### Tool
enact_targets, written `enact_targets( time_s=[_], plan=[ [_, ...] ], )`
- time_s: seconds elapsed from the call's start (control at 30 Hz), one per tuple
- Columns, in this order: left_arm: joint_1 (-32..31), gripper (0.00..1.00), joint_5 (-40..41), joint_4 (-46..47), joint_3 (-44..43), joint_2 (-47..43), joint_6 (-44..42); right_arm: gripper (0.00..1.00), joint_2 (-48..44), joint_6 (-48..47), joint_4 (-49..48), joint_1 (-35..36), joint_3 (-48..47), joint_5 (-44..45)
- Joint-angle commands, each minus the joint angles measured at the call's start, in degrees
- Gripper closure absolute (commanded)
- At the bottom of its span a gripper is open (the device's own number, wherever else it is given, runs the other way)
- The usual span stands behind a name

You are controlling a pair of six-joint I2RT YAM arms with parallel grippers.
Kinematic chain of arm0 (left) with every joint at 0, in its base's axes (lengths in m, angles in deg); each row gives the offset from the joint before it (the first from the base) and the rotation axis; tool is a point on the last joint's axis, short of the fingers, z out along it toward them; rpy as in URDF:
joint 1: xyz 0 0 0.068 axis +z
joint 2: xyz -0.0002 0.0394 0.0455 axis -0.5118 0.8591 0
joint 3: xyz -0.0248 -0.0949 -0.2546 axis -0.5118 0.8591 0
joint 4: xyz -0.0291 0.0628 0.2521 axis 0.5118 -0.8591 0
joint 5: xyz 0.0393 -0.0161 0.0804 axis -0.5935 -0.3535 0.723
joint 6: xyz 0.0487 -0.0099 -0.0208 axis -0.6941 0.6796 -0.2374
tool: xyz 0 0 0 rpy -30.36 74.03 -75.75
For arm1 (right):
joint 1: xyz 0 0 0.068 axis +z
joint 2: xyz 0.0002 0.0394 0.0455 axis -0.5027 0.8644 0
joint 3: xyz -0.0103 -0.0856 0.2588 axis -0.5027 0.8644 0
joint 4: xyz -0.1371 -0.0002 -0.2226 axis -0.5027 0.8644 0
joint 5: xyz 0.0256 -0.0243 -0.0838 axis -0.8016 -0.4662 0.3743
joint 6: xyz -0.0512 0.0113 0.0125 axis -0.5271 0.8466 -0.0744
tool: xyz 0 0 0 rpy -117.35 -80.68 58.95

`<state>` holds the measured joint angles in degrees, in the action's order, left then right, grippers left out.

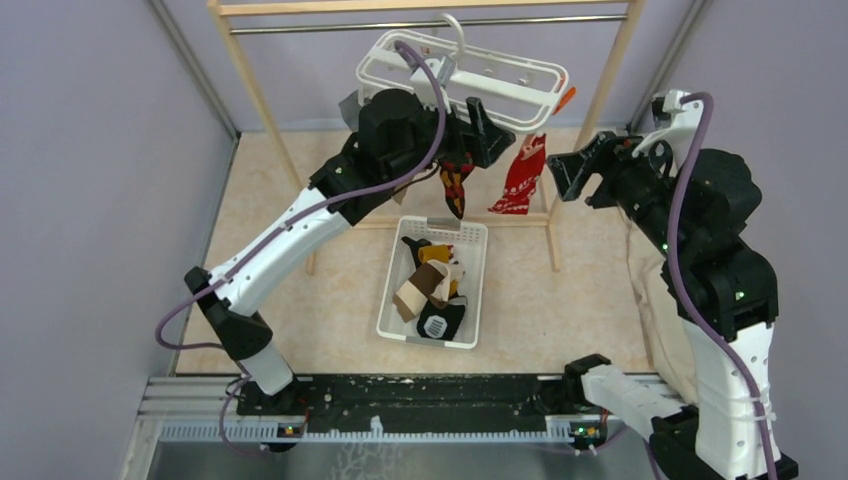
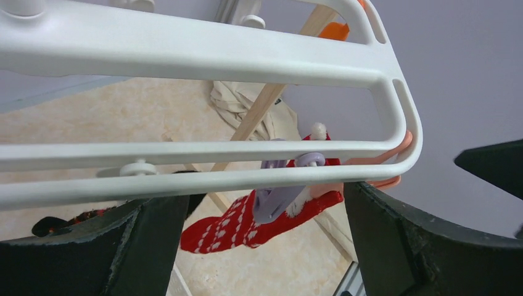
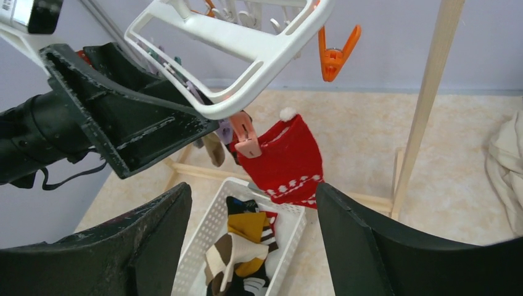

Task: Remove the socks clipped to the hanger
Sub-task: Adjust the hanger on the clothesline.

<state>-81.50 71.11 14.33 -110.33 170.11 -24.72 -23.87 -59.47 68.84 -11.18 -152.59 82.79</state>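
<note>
The white hanger (image 1: 470,70), tilted on its hook from the wooden rack (image 1: 255,85), carries a red sock (image 1: 522,175) at its right-hand corner. The sock is pinned by a pink clip (image 3: 245,137), while an empty orange clip (image 3: 333,52) juts from the far side of the same corner.

The sock's long axis runs nearly straight down from the hanger, cuff at the clip and toe lowest. It hangs between the two arms. The right gripper (image 1: 578,172) sits just right of the hanger's corner with its jaws spread and nothing between them, and its wrist view shows the sock dead ahead, a little above the gap.

The left gripper (image 1: 475,135) is spread as wide as it goes directly beneath the hanger's front rail and pinches nothing; whether it touches the rail cannot be told. Both grippers are near the sock, but the right one faces it squarely and looks better placed to close on the cloth below the clip and pull downward.

A dark patterned sock (image 1: 455,185) also hangs under the hanger's middle. Several freed socks (image 1: 430,285) lie in the white basket (image 1: 392,322) on the floor below the hanger.
</note>
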Motion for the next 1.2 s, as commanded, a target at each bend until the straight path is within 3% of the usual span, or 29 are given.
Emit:
enact_targets(
  time_s=[0.0,0.53,1.17],
  plan=[
    [-0.3,0.01,3.0,0.9,-4.2,3.1,-2.2,0.25,-2.3,-1.4,0.8,0.3,-1.1,2.1],
    [1.1,0.01,6.2,2.2,-12.5,11.3,-5.0,0.23,-4.9,-1.8,1.3,0.4,3.3,2.3],
    [3.9,0.01,4.4,10.4,-12.7,14.8,-4.4,0.22,-6.5,-0.9,0.2,0.4,7.5,1.1]
  ],
)
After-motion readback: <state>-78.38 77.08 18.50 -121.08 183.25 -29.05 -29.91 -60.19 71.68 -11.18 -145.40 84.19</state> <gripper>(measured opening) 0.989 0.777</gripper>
